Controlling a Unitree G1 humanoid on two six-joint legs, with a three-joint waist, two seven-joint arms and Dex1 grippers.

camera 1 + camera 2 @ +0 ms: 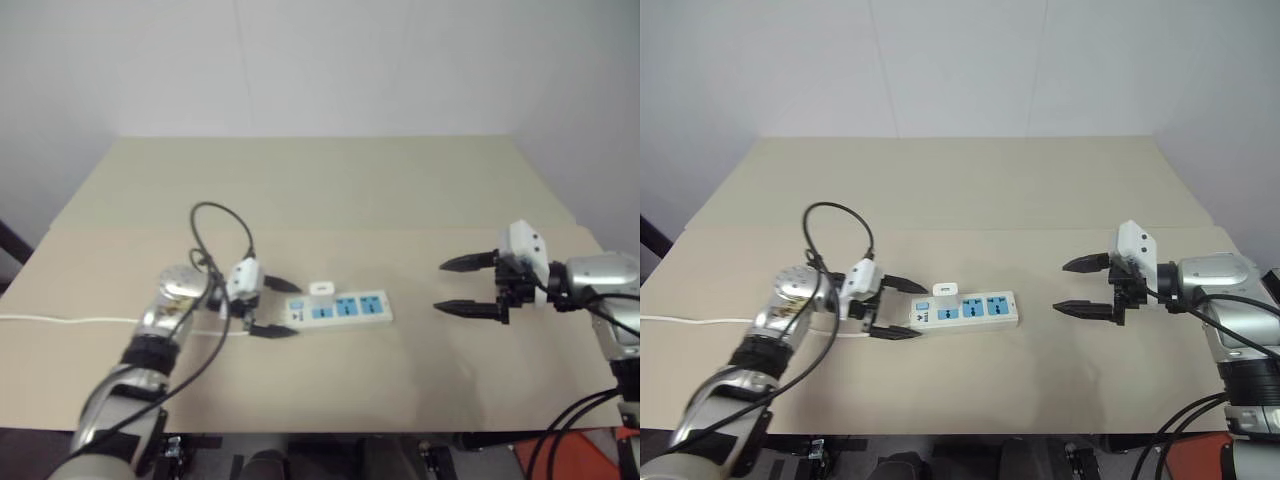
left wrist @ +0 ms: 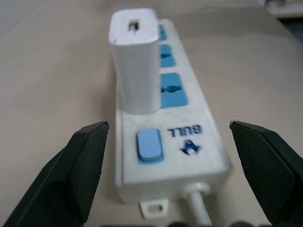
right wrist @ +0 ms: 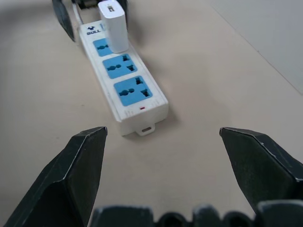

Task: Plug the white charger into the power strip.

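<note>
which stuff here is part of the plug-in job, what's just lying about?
Job:
- white charger, standing in the end socket next to the switch
- power strip
- left hand, open at the strip's switch end
- right hand, open, off to the side

Lying about:
- nothing besides the table

Charger (image 2: 134, 61) stands upright in the power strip (image 1: 340, 310), socket nearest its switch end; left gripper (image 1: 275, 307) flanks that end, right gripper (image 1: 468, 286) well beyond the other.

My white charger (image 2: 134, 61) stands on the white power strip (image 3: 124, 80) with blue socket faces, a blue switch (image 2: 148, 145) and blue lettering, on a beige table (image 1: 330, 190).
</note>
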